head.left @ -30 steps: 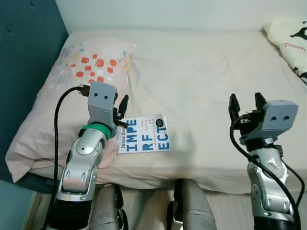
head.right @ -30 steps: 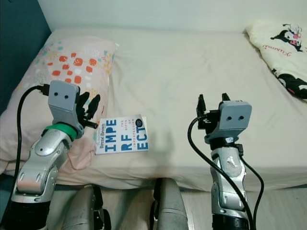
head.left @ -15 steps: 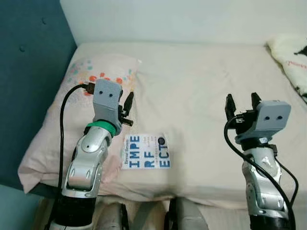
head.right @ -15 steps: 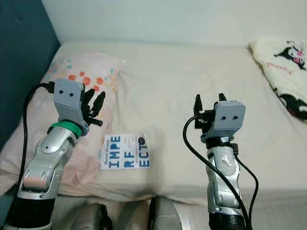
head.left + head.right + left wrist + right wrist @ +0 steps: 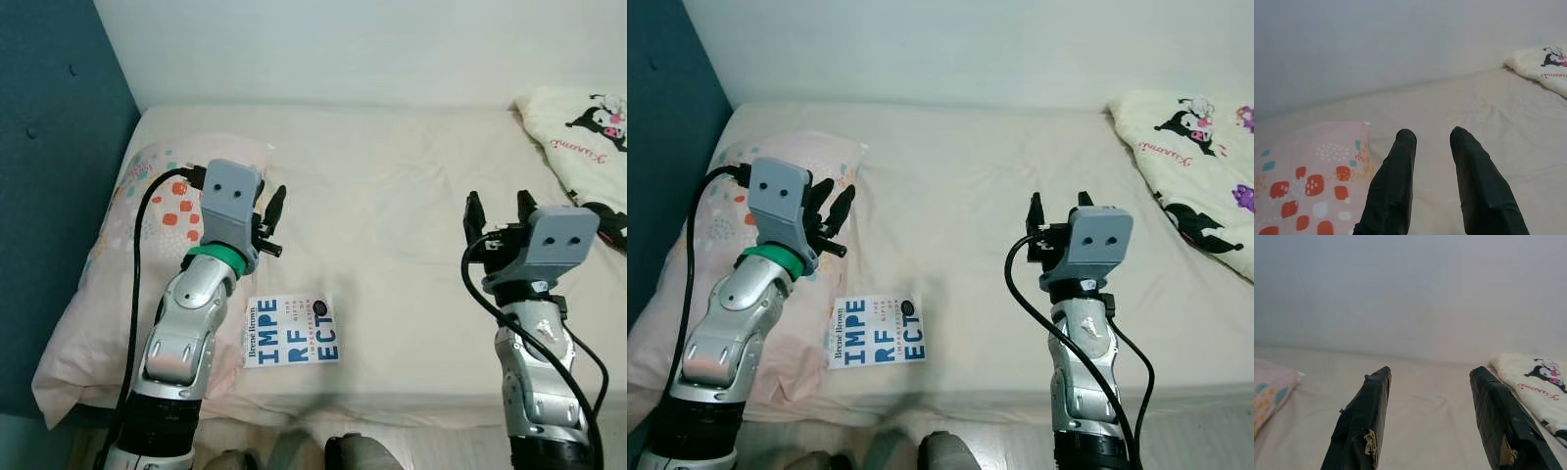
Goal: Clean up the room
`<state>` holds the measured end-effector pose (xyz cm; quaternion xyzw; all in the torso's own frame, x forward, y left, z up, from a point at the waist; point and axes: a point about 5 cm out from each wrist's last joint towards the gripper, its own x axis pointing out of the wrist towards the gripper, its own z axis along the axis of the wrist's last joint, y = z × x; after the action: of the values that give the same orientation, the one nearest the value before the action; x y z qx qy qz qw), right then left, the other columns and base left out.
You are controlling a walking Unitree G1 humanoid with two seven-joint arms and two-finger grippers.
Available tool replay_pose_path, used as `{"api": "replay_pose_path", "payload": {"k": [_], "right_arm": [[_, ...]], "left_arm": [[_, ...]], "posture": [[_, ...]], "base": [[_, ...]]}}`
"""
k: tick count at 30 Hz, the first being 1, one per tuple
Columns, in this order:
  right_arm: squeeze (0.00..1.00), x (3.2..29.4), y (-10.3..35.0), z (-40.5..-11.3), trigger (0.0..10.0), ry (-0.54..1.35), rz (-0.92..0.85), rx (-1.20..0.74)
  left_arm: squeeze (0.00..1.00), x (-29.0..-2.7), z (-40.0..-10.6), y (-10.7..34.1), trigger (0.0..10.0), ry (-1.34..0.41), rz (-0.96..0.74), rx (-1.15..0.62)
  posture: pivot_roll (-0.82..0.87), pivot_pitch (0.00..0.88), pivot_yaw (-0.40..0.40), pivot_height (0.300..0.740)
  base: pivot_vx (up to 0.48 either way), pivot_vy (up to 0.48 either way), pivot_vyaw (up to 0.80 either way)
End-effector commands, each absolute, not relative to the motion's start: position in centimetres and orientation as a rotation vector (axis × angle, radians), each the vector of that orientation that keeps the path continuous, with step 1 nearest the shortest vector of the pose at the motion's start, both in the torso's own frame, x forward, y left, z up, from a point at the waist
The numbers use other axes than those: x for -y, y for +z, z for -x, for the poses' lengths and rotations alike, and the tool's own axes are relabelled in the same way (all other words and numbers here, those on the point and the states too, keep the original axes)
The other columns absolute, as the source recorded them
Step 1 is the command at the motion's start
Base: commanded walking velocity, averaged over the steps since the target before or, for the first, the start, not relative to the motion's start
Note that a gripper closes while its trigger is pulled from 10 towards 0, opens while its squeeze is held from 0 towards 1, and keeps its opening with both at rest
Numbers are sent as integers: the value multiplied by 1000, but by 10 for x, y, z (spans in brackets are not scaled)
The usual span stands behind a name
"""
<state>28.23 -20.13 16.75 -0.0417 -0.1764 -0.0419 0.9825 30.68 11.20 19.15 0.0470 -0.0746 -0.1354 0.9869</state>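
left eye view: a bed (image 5: 392, 225) with a cream sheet stands against a pale wall (image 5: 323, 49), a dark teal headboard (image 5: 49, 196) on the robot's left. a pink pillow (image 5: 118, 284) with orange and teal spots lies at that end. a book (image 5: 291, 330) with big blue letters lies flat on the sheet near the front edge, just beside the pillow. the left claw (image 5: 266, 217) is raised above the pillow's inner edge, apart from the book, fingers a little spread. the right claw (image 5: 500, 217) is held up over bare sheet, well apart from the book, fingers spread wide, holding nothing.

right eye view: a cream blanket (image 5: 1195, 176) with black cartoon figures lies at the bed's far right end.

left wrist view: the two black fingers (image 5: 1393, 191) stand slightly apart with nothing between them, pillow and sheet beyond.

right wrist view: the fingers (image 5: 1364, 423) are wide apart over the sheet, the blanket off to one side.
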Motion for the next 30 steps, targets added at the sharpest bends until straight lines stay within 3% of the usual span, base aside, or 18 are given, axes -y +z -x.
{"api": "replay_pose_path", "payload": {"k": [1, 9, 30], "right_arm": [[0, 204, 162, -281, 10000, -97, 62, 330], [0, 203, 157, -281, 10000, -96, 32, 305], [0, 204, 151, -281, 10000, -80, 36, 277]], "left_arm": [[0, -111, -307, 186, 10000, -282, -88, 139], [0, -108, -307, 185, 10000, -293, -87, 142], [0, -107, -307, 184, 10000, -291, -92, 147]], "posture": [[-91, 0, 13, 734], [-93, 0, 14, 734], [-89, 0, 11, 734]], "base": [[0, -386, 0], [0, -432, -666], [0, -402, 0]]}}
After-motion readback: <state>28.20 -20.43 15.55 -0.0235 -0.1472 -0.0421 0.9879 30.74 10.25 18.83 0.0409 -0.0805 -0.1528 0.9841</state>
